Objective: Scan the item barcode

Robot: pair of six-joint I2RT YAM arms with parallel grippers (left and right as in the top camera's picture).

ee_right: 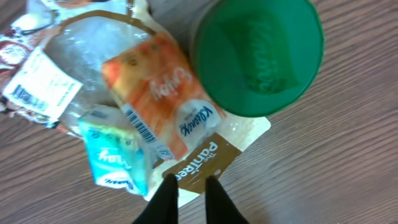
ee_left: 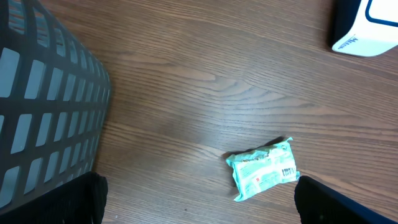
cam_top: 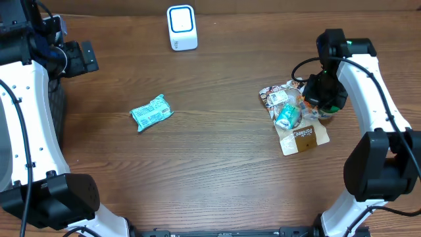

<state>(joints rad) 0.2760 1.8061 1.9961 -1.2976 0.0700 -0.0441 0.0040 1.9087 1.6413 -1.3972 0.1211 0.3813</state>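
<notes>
— At the right side of the bench, under your right hand, the orange tissue packet lies on a brown pouch, beside a green-lidded cup. Its barcode faces up.
— How will it handle?
— Light and soft, I judge, with slick film that may slip. Take it across the narrow middle, clear of the barcode, so the scanner can read it.
— And my hands?
— Your right hand's fingers stand nearly together; whether they pinch anything I cannot tell. Your left hand gapes wide, well apart, holding nothing.
</notes>
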